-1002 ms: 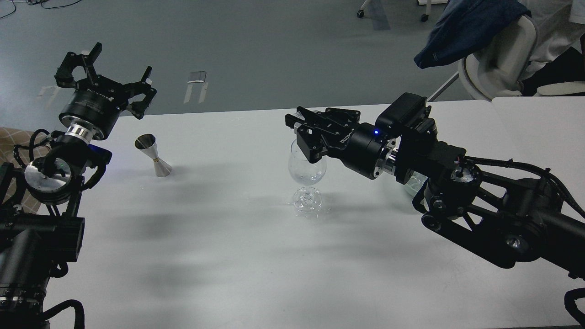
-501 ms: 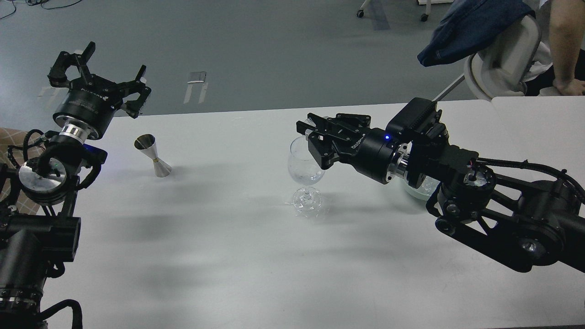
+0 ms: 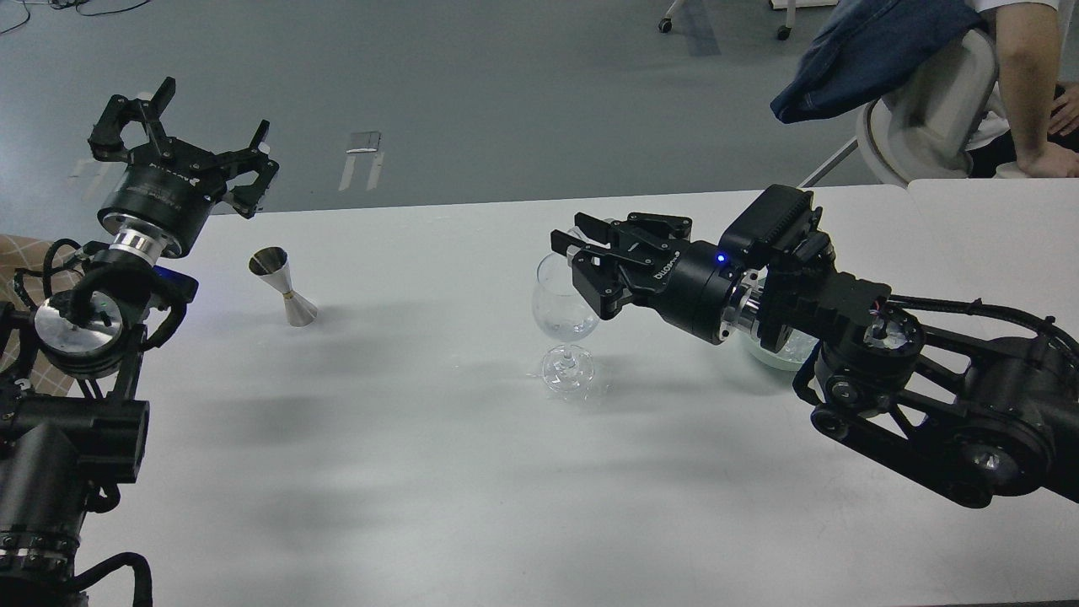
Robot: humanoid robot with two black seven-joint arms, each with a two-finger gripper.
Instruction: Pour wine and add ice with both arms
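The right end effector [image 3: 577,253] hangs just above the stemmed glass [image 3: 566,324], grip unreadable, while the left end effector [image 3: 181,135], fingers spread, hovers beyond the metal jigger [image 3: 282,287].

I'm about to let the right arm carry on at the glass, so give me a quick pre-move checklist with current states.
1. Wine glass upright on the table: ok.
2. Right gripper at the glass rim: ok.
3. Ice held in the right gripper: cannot tell.
4. Left gripper open, raised clear of the jigger: ok.
5. Jigger upright: ok.
6. Bowl contents, hidden behind the right arm: cannot tell.
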